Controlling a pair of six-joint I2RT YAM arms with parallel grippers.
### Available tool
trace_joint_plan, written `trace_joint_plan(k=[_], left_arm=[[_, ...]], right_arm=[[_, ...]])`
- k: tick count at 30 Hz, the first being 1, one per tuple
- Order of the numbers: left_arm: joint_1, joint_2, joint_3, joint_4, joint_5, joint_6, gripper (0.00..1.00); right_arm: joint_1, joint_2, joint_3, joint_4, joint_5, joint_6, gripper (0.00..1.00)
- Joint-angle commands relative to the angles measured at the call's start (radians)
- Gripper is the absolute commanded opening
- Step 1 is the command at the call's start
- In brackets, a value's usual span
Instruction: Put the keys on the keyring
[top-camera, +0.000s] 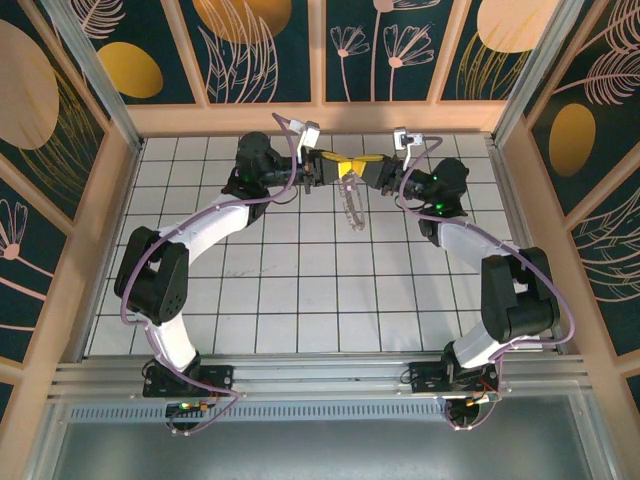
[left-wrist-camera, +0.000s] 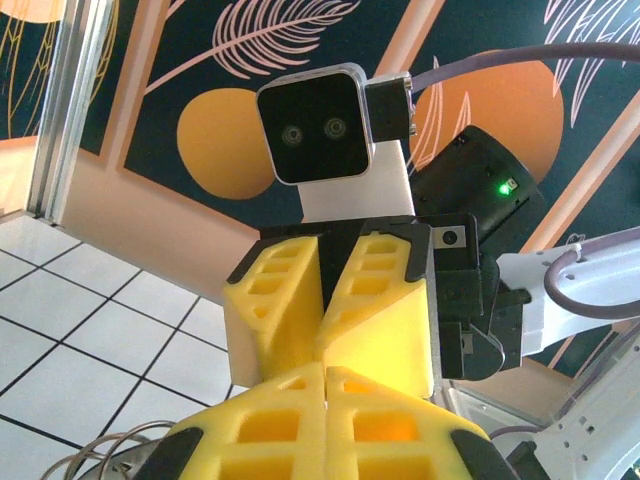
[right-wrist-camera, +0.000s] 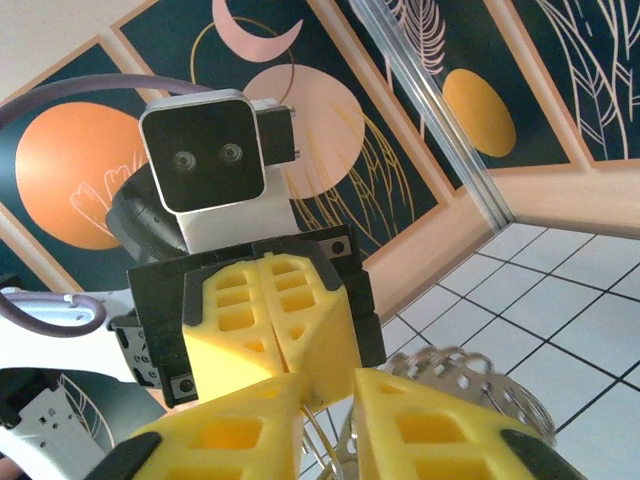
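- Top external view: both arms reach toward the middle of the table's (top-camera: 300, 300) far edge. Their tips meet nose to nose above the tiles. I think they meet this way so one can slip a thing onto what the other holds.
- The left gripper (top-camera: 333, 166) reaches in from the left side. In the left wrist view its yellow pads (left-wrist-camera: 260, 430) are pressed tight together with no gap. I think it pinches hard so that something stays put, but I cannot tell what it pinches.
- The keyring (top-camera: 351, 205) is a pale curly loop. It hangs just under the spot where the two tips meet. It seems to dangle over the tiles and not lie on them. Hanging free like that, I think it can swing, so it needs a steady hold.
- The right gripper (top-camera: 368, 166) reaches in from the right side. In the right wrist view its two pads stand a little apart, with a thin gap between them. Thin wires show in that gap, but nothing looks squeezed there.
- I cannot tell where the key is. It may be too small to pick out between the pads.
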Motion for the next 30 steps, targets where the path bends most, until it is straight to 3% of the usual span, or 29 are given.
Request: trace_joint_plan(k=[1,7,12,14,22,26,30], left_arm=[[-0.026,-0.026,-0.020,0.064,0.004,-0.040,0.00],[-0.026,-0.020,-0.018,0.083,-0.002,-0.061,0.00],[-0.026,-0.020,-0.019,0.091,-0.013,-0.066,0.00],[-0.026,-0.020,-0.017,0.094,-0.015,-0.070,0.00],[-0.026,-0.011,-0.013,0.115,0.006,-0.093,0.00],[-0.024,-0.018,-0.016,0.112,0.036,-0.088,0.16],[-0.023,-0.024,-0.019,0.104,0.070,-0.076,0.24]], right_arm=[[0.000,-0.012,-0.020,0.120,0.051,0.031,0.24],[-0.001,-0.017,-0.053,0.169,0.052,0.053,0.21],[0.001,-0.018,-0.071,0.208,0.040,0.070,0.12],[0.000,-0.014,-0.075,0.227,0.029,0.079,0.00],[-0.005,-0.019,-0.097,0.254,0.044,0.081,0.00],[-0.016,-0.018,-0.088,0.238,0.057,0.082,0.00],[-0.023,-0.019,-0.073,0.222,0.059,0.081,0.00]])
